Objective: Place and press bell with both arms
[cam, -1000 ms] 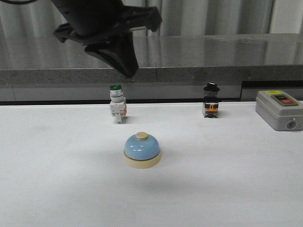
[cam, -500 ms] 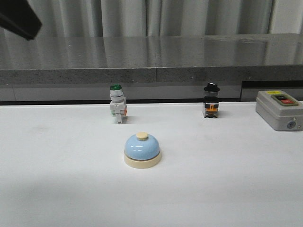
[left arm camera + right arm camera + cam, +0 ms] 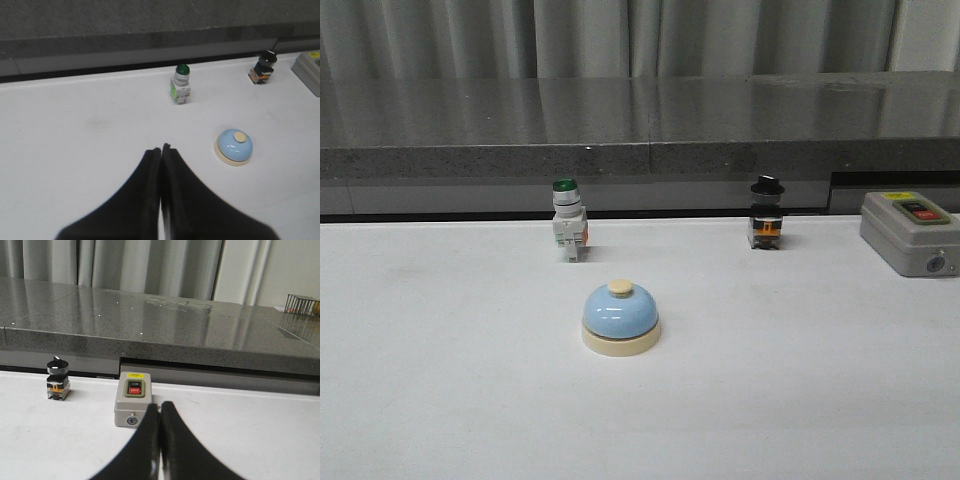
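Observation:
The bell [image 3: 620, 318], light-blue dome on a cream base with a cream button, stands upright on the white table near the middle. It also shows in the left wrist view [image 3: 234, 146]. Neither arm shows in the front view. My left gripper [image 3: 161, 148] is shut and empty, above the table and to the left of the bell, apart from it. My right gripper [image 3: 160, 405] is shut and empty, just in front of the grey box; the bell is out of that view.
A green-capped white push-button switch [image 3: 567, 221] stands behind the bell. A black-knobbed switch [image 3: 766, 213] stands at the back right. A grey box with red and black buttons [image 3: 910, 232] sits at the far right. A grey stone ledge [image 3: 640, 130] runs along the table's back.
The black left arm, which hung above the back left of the table a second ago, has moved off up and left out of the front view. The bell has not moved.

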Motion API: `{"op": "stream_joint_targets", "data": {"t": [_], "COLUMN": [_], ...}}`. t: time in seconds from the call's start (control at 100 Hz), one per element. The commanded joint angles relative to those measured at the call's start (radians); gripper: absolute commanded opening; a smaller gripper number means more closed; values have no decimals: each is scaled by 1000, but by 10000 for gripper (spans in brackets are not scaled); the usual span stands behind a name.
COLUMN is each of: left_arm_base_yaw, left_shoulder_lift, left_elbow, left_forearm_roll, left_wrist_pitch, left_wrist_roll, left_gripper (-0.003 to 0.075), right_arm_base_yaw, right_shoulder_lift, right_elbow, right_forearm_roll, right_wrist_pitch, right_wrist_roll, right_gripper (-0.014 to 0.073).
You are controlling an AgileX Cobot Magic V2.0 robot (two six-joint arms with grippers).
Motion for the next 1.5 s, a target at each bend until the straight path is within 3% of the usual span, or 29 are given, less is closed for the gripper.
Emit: {"op": "stream_joint_targets", "data": {"t": [0.0,0.64,0.9,1.09,1.26,1.3,1.49], "left_arm_base_yaw": [30,212,328,328,328,328,328], "left_shoulder_lift": [-75,-497,-547,-558,-617,-625,-623], "left_elbow": [5,251,435,598,697,695,695], "left_forearm_roll": [29,103,127,127,118,115,115], "left_wrist_pitch": [-36,-100,-415,-619,-635,-580,-573], "left_wrist_roll": [-32,-73,-73,-73,-73,-73,-72], "left_gripper": [-20,-20,-20,-20,-20,-20,-20], "right_arm_base_yaw": [-2,-2,-2,-2,-2,-2,-2], "right_shoulder_lift": [-14,-14,-14,-14,-14,-14,-13], "right_elbow": [-15,-15,-15,-15,-15,-15,-15], "right_forearm_roll": [-6,-6,-6,-6,-6,-6,-6], "right_wrist_pitch": [-84,-84,-84,-84,-84,-84,-84], "right_wrist_roll": [-4,-4,-4,-4,-4,-4,-4], "right_gripper": [-60,-60,-60,-60,-60,-60,-60]}}
